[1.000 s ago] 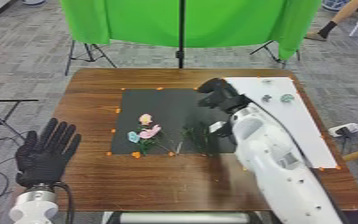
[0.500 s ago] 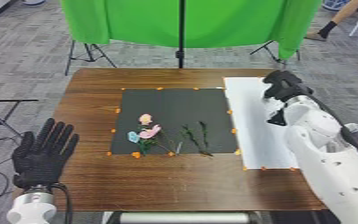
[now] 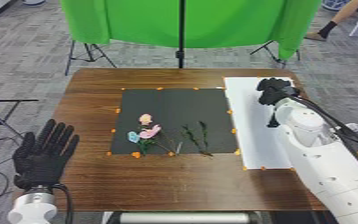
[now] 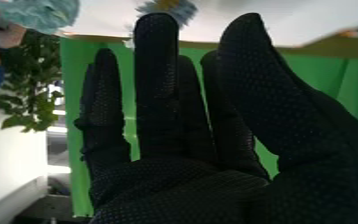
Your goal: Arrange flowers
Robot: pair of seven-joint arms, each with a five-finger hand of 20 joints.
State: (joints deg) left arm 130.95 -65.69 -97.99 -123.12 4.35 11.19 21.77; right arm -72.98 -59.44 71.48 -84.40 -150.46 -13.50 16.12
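In the head view my right hand (image 3: 276, 91) is over the upper part of the white sheet (image 3: 257, 142). The right wrist view has the same hand (image 4: 180, 187) with straight fingers and nothing held, near a pale blue flower (image 4: 44, 12) and a bluish flower with a yellow centre (image 4: 168, 7). On the black mat (image 3: 162, 102) lie a pale pink flower (image 3: 145, 119), a pink flower (image 3: 151, 132) and a light blue flower (image 3: 133, 136). Two dark green stems (image 3: 203, 136) are to their right. My left hand (image 3: 40, 162) is palm up with spread fingers, left of the mat.
Orange markers line the mat and sheet edges on the brown table (image 3: 158, 185). A green cloth (image 3: 238, 25) hangs on a stand behind the table. A white roller-like bar (image 3: 180, 218) runs along the near edge.
My right hand has moved right from the mat's right side onto the white sheet, and lately shifted slightly left and nearer. It now covers flowers seen there earlier. The left hand stayed put.
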